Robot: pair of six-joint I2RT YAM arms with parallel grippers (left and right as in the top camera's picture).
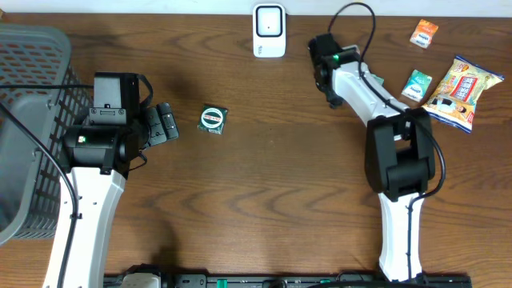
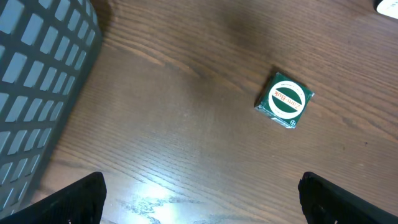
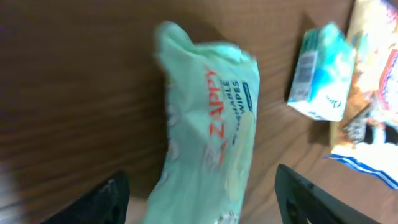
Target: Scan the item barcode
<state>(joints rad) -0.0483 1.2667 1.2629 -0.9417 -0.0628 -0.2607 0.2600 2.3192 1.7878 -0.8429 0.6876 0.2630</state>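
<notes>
Right gripper [image 3: 202, 199] is straddling the wipes packet [image 3: 205, 124], jaws released.
Left gripper [image 2: 202, 193] is hanging open toward the green box [image 2: 285, 101] at one o'clock, probably idle while the right arm works.

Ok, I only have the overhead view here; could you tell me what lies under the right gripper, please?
Observer: The right wrist view shows a mint-green wipes pack, printed ZAPPY, lying between the fingers of the right gripper.
Operator: Thank you. Is it gripped?
Observer: No. The jaws stand open, with bare table showing on each side of the pack.
Operator: And does the small teal box show a barcode?
Observer: Yes, the right wrist view shows one on its side facing the wipes pack.
</notes>
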